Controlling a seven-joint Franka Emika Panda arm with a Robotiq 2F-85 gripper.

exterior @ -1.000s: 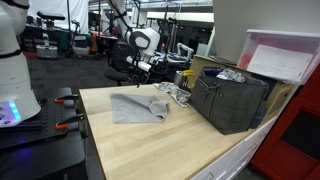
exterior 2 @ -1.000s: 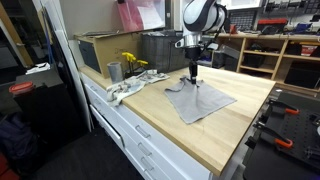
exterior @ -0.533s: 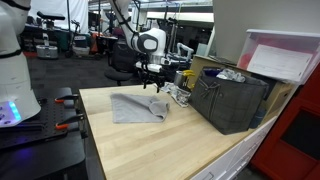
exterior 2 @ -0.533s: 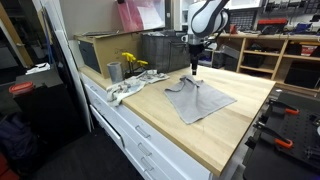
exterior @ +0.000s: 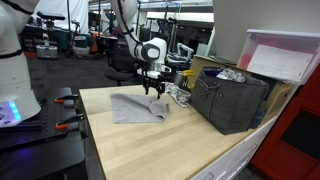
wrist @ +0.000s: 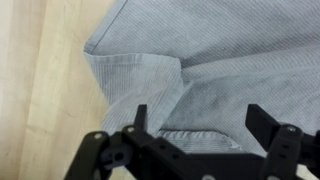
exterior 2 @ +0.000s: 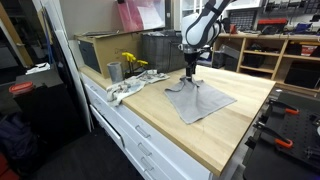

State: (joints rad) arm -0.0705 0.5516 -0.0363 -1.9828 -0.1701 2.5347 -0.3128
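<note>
Gripper has been spread wide just above grey cloth; nothing is pinched, cloth released, 1 corner folded over.

Wooden bench — grey cloth, crate

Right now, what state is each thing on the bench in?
grey cloth: lying spread out, one edge folded over.
gripper: open, empty, over the grey cloth's folded edge.
metal cup: upright.
white rag: crumpled.
dark crate: upright, open-topped.
</note>
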